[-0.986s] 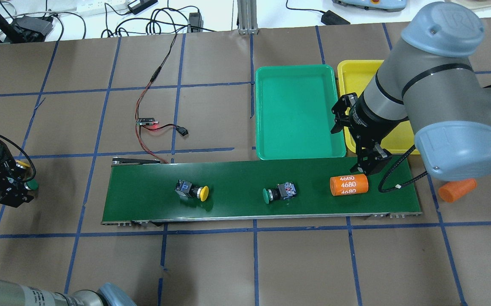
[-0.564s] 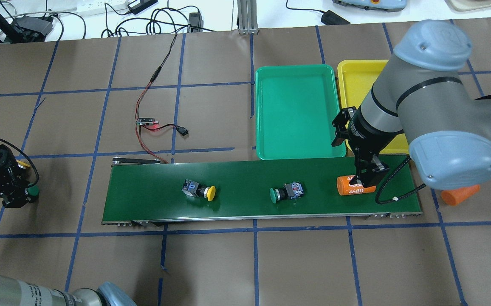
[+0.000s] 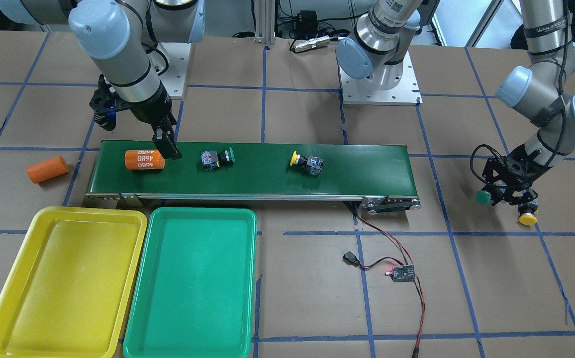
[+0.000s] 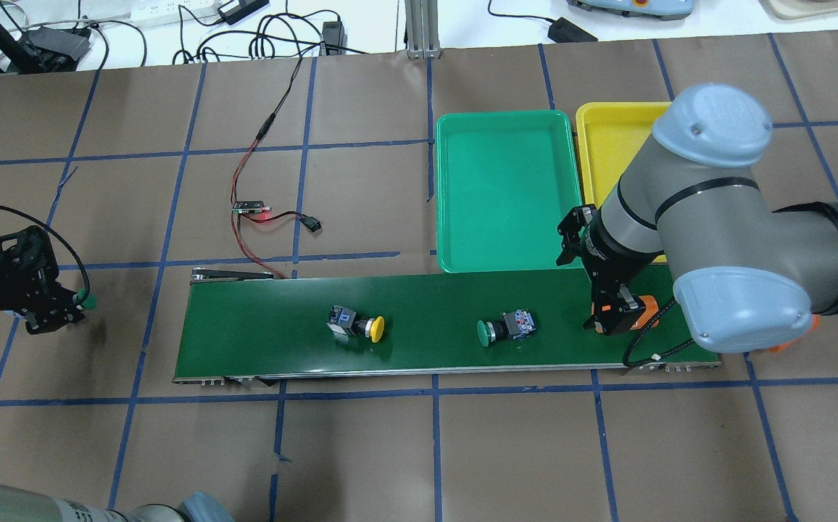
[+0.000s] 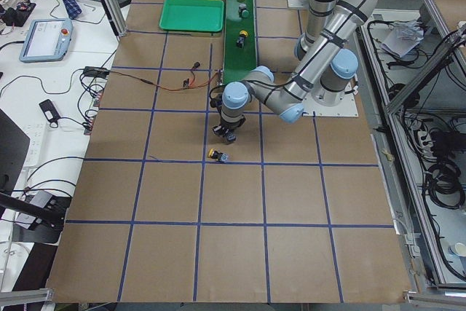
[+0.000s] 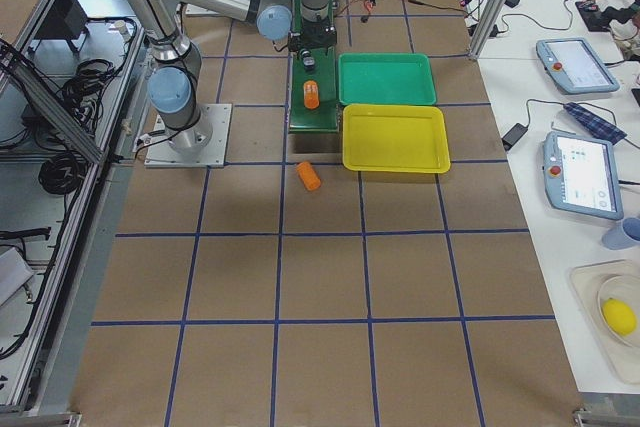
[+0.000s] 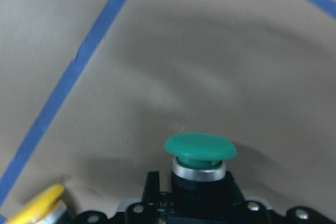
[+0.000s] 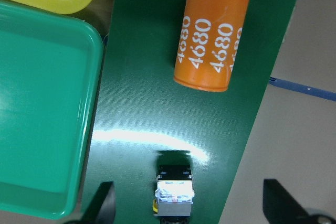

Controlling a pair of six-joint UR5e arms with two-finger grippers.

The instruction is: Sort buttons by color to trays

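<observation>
Sorting had barely started, with no button in either tray. At the desk's left edge the left gripper (image 3: 507, 198) looked clenched on the held green button (image 7: 200, 150). Its cap stuck out sideways, and by the shadow it was slightly off the surface. The loose yellow button (image 3: 527, 218) lay on the desk just beside it. That was well apart from the trays, so my guess was that the held one needed carrying right, onto the conveyor belt (image 4: 426, 304) or to the green tray (image 4: 506, 188). On the belt at mid-desk lay the belt yellow button (image 4: 357, 326), then the belt green button (image 4: 504, 328), both on their sides. The right gripper (image 4: 611, 324) hovered over the belt's right end with jaws spread and nothing in them. It was by the end of the orange cylinder (image 8: 212, 32); whether it touched, I couldn't tell. The belt green button was near on its left. The step in hand looked like a reach for that button. The next move called for shifting left over its body, lowering and closing without knocking the cylinder. The green tray and yellow tray (image 3: 63, 278) sat side by side toward the far right corner, just beyond the belt.
</observation>
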